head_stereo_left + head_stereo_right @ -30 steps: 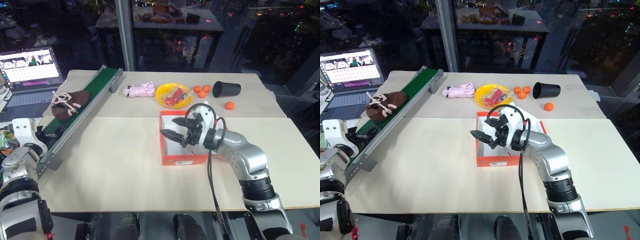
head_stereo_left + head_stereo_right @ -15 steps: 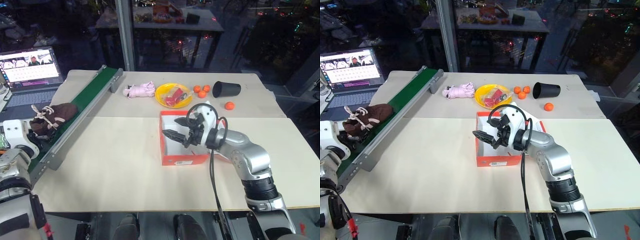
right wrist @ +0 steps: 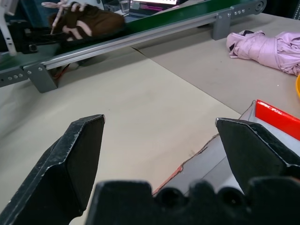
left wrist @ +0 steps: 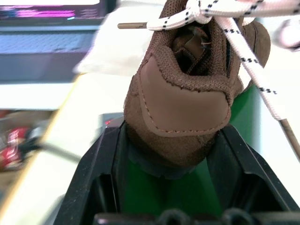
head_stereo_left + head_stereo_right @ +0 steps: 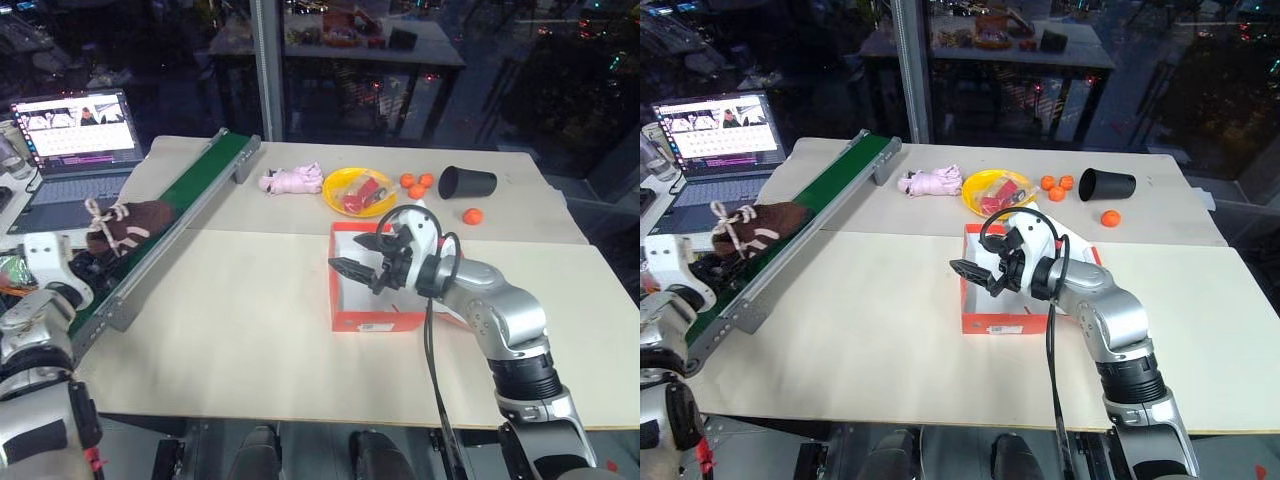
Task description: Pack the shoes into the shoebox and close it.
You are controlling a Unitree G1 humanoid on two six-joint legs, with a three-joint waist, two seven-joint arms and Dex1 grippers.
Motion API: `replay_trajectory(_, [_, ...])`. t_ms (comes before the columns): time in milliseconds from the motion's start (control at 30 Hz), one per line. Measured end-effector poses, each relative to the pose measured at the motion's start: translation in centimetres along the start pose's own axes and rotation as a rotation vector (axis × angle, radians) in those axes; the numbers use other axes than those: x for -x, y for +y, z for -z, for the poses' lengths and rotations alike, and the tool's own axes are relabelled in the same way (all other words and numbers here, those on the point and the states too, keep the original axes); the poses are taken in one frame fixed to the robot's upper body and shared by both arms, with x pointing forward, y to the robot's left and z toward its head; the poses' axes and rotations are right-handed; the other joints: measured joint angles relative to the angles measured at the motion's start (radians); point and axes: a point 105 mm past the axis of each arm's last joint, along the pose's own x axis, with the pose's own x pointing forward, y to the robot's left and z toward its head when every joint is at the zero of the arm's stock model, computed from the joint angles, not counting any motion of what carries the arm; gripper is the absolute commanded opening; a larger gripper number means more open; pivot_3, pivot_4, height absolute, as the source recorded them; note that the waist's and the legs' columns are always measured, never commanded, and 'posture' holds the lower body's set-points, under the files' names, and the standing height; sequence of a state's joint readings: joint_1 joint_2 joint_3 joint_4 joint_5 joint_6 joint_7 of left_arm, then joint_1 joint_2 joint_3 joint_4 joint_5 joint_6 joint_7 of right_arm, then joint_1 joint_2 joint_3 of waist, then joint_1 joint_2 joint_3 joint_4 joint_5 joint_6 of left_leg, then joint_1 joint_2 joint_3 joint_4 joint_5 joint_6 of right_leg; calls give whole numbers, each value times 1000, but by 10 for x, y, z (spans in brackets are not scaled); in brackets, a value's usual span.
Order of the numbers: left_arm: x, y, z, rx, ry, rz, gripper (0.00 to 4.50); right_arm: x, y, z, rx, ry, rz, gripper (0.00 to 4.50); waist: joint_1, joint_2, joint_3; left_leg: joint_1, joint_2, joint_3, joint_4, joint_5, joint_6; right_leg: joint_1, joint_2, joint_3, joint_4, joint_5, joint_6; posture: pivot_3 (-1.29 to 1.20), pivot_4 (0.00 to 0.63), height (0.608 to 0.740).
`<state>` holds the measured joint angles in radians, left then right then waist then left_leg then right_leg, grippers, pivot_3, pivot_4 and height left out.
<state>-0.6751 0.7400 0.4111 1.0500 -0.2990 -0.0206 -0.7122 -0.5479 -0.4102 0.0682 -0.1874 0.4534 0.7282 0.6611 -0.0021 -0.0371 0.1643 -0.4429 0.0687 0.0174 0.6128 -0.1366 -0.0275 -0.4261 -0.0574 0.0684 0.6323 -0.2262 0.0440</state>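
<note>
Shoe (image 5: pixel 128 222) on green conveyor (image 5: pixel 190 205) — laptop (image 5: pixel 78 140) behind, shoebox (image 5: pixel 375 285) well apart.

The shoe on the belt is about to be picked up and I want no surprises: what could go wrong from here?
1. The left gripper has the brown shoe between its jaws at the heel only, so the toe may sag or twist once lifted.
2. Its loose white laces trail over the green conveyor belt and could snag there.
3. The right gripper, jaws open, hovers over the shoebox, partly blocking the way in.
</note>
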Motion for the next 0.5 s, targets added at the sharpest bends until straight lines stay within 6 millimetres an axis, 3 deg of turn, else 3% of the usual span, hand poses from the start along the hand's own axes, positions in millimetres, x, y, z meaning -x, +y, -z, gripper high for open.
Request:
replay_trajectory(200, [-22,-64,-60,-2,-191,202,1965,1,-5,-9,-66,-66,38,4500,-10,-3,0,-2,0,-1,1,0,0,-1,0,0,0,0,1,0,150,740])
replay_trajectory(267, [-27,-90,-81,18,-252,254,1965,2,-12,-24,-166,-161,67,4500,-12,-3,1,-2,0,-1,1,0,0,-1,0,0,0,0,1,0,150,740])
replay_trajectory(367, [-33,-157,-111,89,-336,407,1965,4,-28,-59,-349,-366,116,4500,-11,-3,1,-2,0,-2,2,0,0,1,0,0,0,1,2,0,150,740])
replay_trajectory(500, [-28,-213,-124,136,-343,543,1965,9,-39,-83,-559,-530,127,4500,-20,-3,1,-1,0,-2,2,1,1,1,1,1,0,2,3,0,150,740])
